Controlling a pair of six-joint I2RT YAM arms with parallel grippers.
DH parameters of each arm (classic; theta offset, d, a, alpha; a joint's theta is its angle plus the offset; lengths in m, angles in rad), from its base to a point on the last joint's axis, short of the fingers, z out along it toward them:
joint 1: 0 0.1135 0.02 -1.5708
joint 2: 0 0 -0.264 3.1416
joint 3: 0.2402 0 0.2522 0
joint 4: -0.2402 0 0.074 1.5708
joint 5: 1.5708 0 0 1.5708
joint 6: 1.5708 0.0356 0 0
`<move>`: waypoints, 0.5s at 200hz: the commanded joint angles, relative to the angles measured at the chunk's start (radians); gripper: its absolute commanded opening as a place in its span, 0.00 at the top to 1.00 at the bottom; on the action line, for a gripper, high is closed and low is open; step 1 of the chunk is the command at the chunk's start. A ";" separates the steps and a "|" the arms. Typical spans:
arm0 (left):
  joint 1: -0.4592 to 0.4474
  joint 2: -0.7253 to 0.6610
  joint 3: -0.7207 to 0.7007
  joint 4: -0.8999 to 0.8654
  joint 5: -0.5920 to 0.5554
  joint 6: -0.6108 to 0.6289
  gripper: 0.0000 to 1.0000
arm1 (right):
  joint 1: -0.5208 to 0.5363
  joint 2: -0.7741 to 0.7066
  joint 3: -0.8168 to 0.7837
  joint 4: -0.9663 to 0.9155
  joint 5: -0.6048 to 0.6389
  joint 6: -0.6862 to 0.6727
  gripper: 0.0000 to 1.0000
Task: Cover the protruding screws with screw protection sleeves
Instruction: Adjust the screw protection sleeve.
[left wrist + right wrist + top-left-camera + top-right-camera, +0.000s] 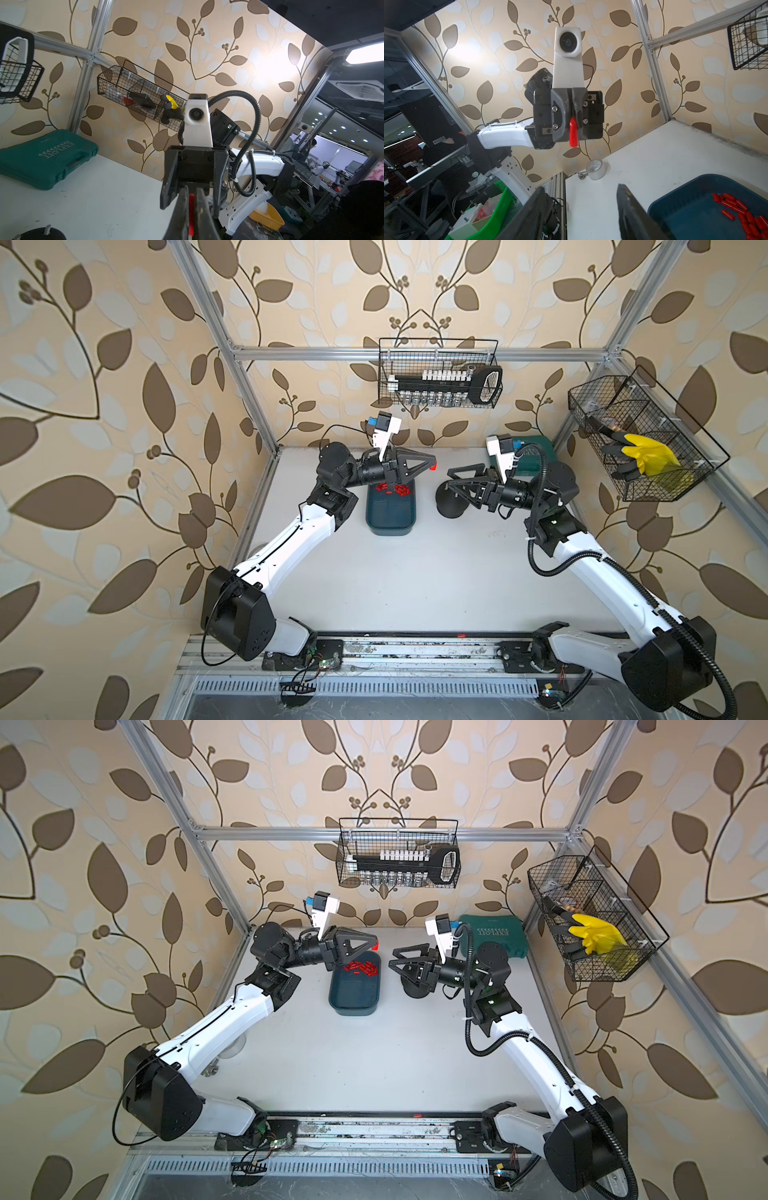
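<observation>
One red sleeve (pixel 573 133), a tiny plastic cylinder, sticks out lengthwise from the pinched tips of my left gripper (pixel 430 463), raised above the table. The other sleeves (pixel 392 488) lie heaped at the far end of the blue tray (pixel 390 531). Two short silver screws (pixel 47 228) stand upright on the black dome base (pixel 41 235).

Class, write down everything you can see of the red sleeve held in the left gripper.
The sleeve is a tiny bright red tube with a rounded end, smooth and glossy like soft plastic. The left gripper is shut on it, pinching one end so the rounded end sticks out. It is held off the table, near the blue tray, apart from the loose sleeves there. Only the gripper touches it.
</observation>
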 commanded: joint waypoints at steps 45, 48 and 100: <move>-0.020 -0.062 -0.021 0.125 0.050 -0.058 0.91 | 0.048 0.015 0.075 -0.035 -0.039 0.050 0.49; -0.023 -0.062 -0.021 0.126 0.051 -0.058 0.91 | 0.049 0.016 0.078 -0.036 -0.035 0.050 0.49; -0.040 -0.070 -0.022 0.104 0.057 -0.026 0.90 | 0.068 0.050 0.144 -0.048 -0.025 0.053 0.56</move>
